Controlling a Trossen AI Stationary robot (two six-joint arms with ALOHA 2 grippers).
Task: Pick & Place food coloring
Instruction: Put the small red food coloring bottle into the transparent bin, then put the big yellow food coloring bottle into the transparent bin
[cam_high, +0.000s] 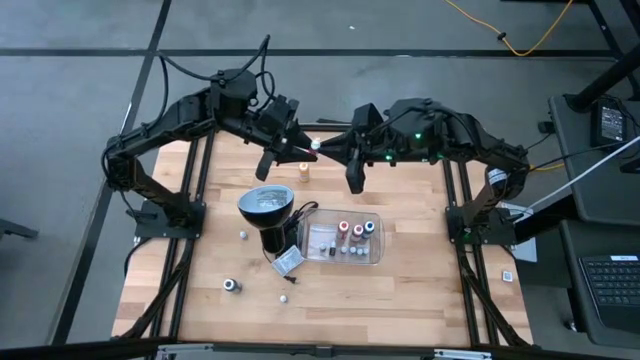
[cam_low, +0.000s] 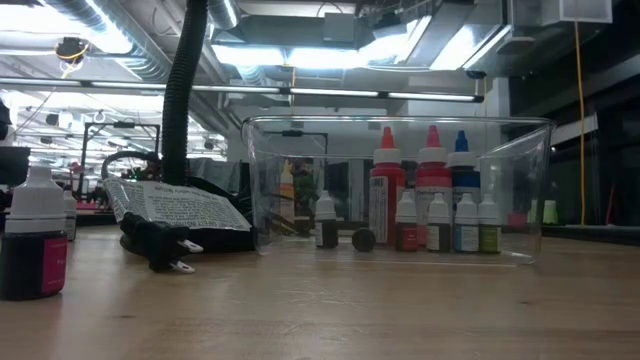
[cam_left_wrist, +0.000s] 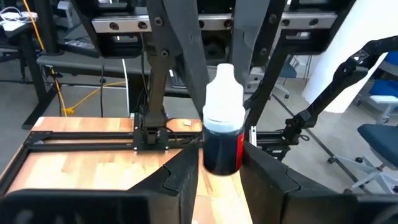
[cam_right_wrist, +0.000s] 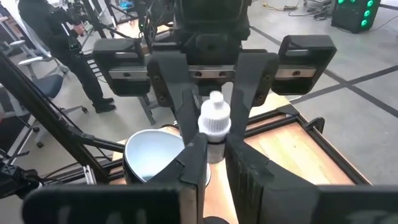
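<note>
My two grippers meet high behind the clear tray (cam_high: 372, 258), passing one dark food coloring bottle (cam_left_wrist: 222, 127). My right gripper (cam_right_wrist: 214, 155) pinches its cap; my left gripper (cam_left_wrist: 219, 168), narrow, flanks it, apparently easing off.

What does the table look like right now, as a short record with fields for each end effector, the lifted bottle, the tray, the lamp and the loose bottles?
left end effector: raised over the table's far edge, meeting the right one at the bottle
right end effector: shut on the bottle, facing the left one
bottle: dark body, white cap, in the air between both
tray: clear, holds several small bottles
lamp: stands beside the tray
loose bottles: a few on the wood near the lamp
</note>
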